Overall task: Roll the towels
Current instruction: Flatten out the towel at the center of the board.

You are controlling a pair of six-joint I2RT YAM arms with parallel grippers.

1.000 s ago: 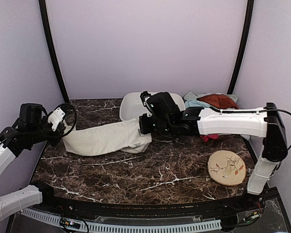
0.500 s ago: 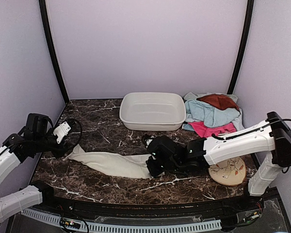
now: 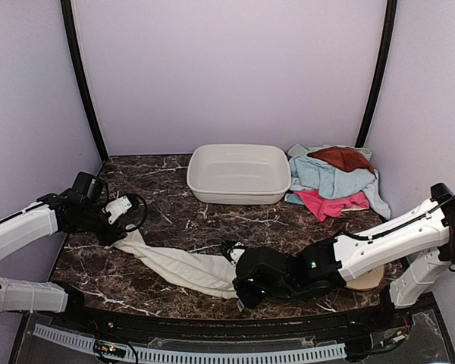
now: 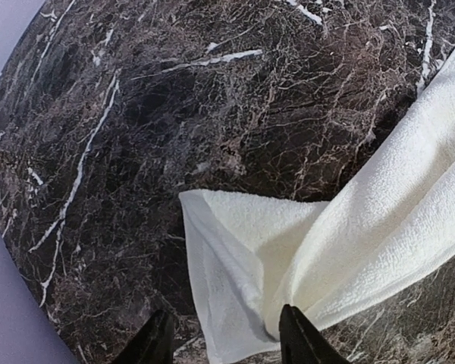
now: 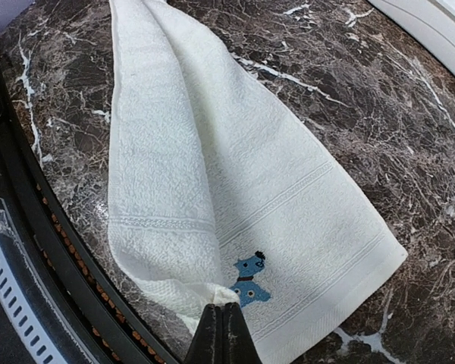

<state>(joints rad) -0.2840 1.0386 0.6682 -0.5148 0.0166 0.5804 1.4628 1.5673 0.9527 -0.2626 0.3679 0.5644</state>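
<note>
A cream-white towel with a small blue dog mark lies stretched across the near part of the marble table, from left to centre. My right gripper is shut on a folded edge of it beside the mark, close to the table's front rim; in the right wrist view the gripper pinches the cloth. My left gripper is low over the towel's other end. In the left wrist view the gripper is open, with the towel's corner lying between the spread fingers.
A white plastic basin stands at the back centre. A pile of towels lies at the back right: rust-brown, light blue, pink. A round beige disc is mostly hidden behind my right arm.
My right gripper has dragged the towel's end from beside the basin to the front rim. My left gripper has moved right and down, and the towel now lies stretched on the table.
</note>
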